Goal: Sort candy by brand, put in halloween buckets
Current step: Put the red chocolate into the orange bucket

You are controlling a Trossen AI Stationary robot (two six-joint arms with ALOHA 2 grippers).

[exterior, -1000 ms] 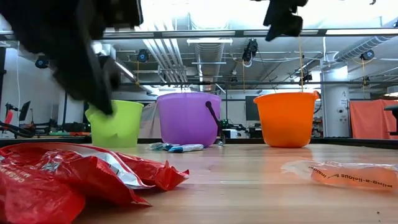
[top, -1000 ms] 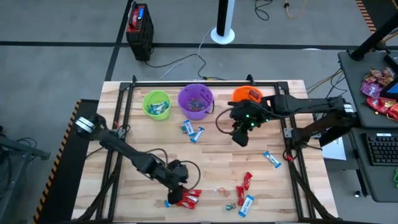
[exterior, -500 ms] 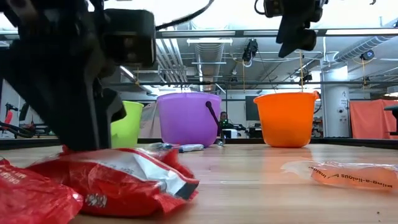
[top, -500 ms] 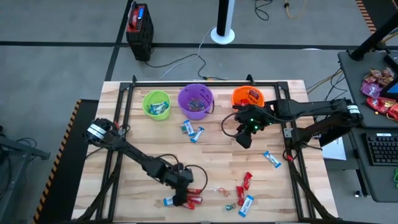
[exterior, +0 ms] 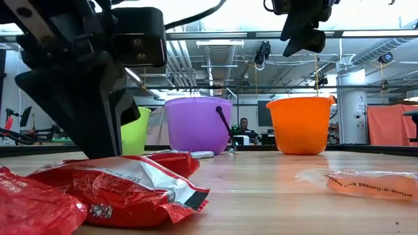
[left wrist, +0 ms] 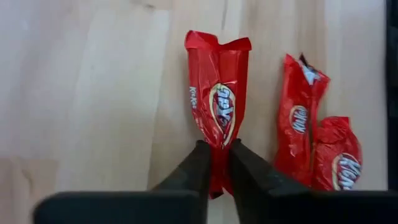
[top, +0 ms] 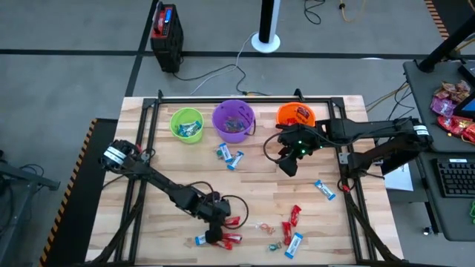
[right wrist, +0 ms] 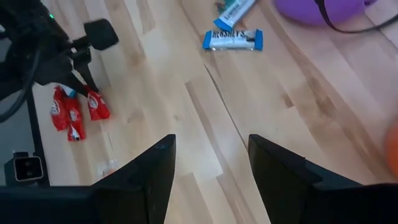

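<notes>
L gripper (left wrist: 214, 163) low at the table's front edge, approx 7 o'clock from table centre in the high view. Fingers (left wrist: 194, 168) pressed together on the tail of 1 red candy (left wrist: 217, 111); wrapper lies flat on the wood, pinched end between the tips. 2 more red bars (left wrist: 314, 152) lie just beside it, touching each other. In the low view the same arm fills the L side, standing over crumpled red wrappers (exterior: 124, 189). 1 blue-white bar (top: 200, 240) sits at 9 o'clock of the gripper, close.

R gripper (right wrist: 211, 165) is up off the table, near the orange bucket (top: 295, 115), approx 2 o'clock from centre. Jaws part open, nothing between them. Its wrist view looks down on planks, with 2 blue-white bars (right wrist: 232, 40) well ahead.

Buckets along the far edge, in a row: green bucket (top: 186, 124), purple bucket (top: 234, 120), then orange. All 3 upright w/ wrappers visible inside; contents not readable.

Loose candy: 2 blue-white pcs (top: 230, 156) at 6 o'clock of the purple bucket; 1 blue-white pc (top: 324, 190) at the R side, approx 4 o'clock; a cluster of red pcs (top: 292, 221) plus 1 blue-white pc (top: 294, 245) at 5 o'clock. Small clear wrapper (exterior: 366, 183) on the wood, front R in the low view.
</notes>
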